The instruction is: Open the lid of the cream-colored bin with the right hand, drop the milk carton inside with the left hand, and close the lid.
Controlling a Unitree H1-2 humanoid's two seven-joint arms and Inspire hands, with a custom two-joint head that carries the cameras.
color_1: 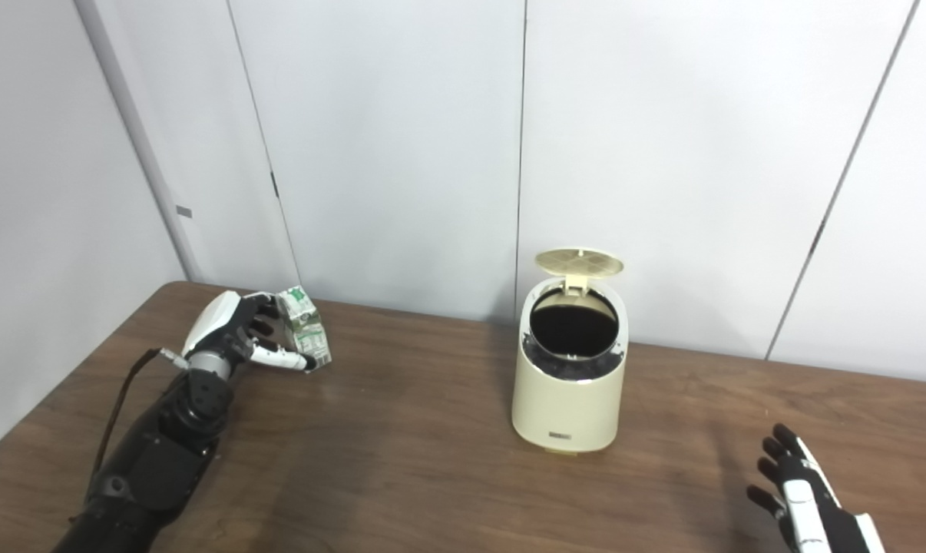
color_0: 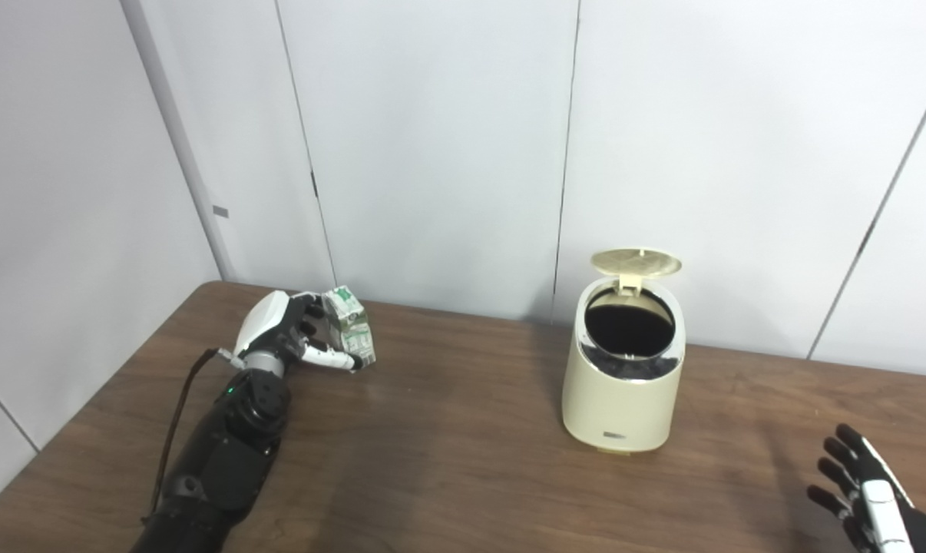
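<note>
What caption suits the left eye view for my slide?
Left hand grasps the milk carton beside the cream bin, lid open.

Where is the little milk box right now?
The milk carton sits on the table's far left side, with the left hand around it, well left of the open bin.

Paired head views down over table [color_0: 463,476]

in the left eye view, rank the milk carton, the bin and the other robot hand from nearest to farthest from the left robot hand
1. Milk carton: at the far left of the table, held in the left robot hand itself.
2. Cream-colored bin: right of centre, its lid standing open.
3. Right robot hand: at the bottom right corner, fingers spread, holding nothing.
</note>
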